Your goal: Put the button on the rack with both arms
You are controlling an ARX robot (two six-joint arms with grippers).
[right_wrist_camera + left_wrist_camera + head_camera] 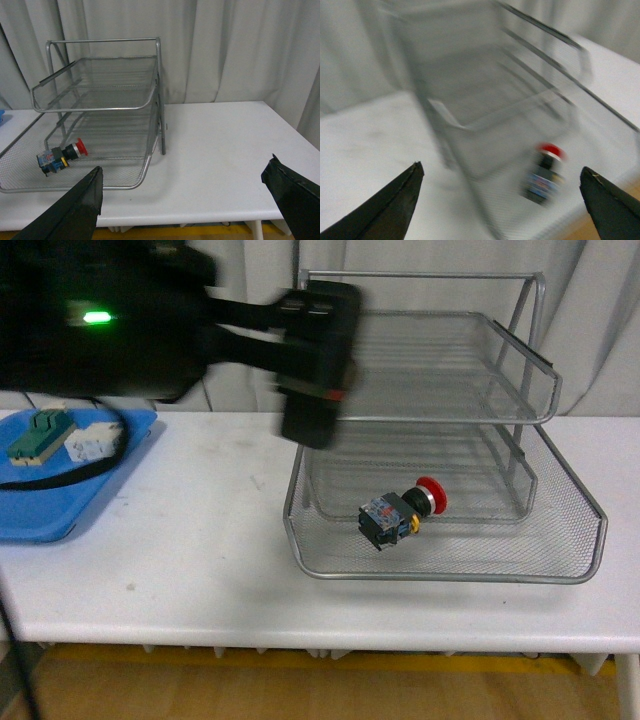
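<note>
The button (401, 512), with red cap, yellow ring and dark body, lies on its side in the pulled-out bottom tray of the silver wire rack (590, 515). My left arm fills the upper left of the front view, blurred, its gripper (312, 425) above the rack's left front corner. In the left wrist view the open left gripper (502, 200) hangs empty above the blurred button (545, 172) and rack (470, 125). My right gripper (187, 200) is open and empty over bare table, to the side of the rack (150, 102); the button (60, 156) shows there too.
A flat blue tray (50, 515) at the table's left holds a green-and-cream block (35, 435) and a white blocky part (92, 440). A black cable crosses it. Grey curtains hang behind. The white table (225, 145) runs to its front edge.
</note>
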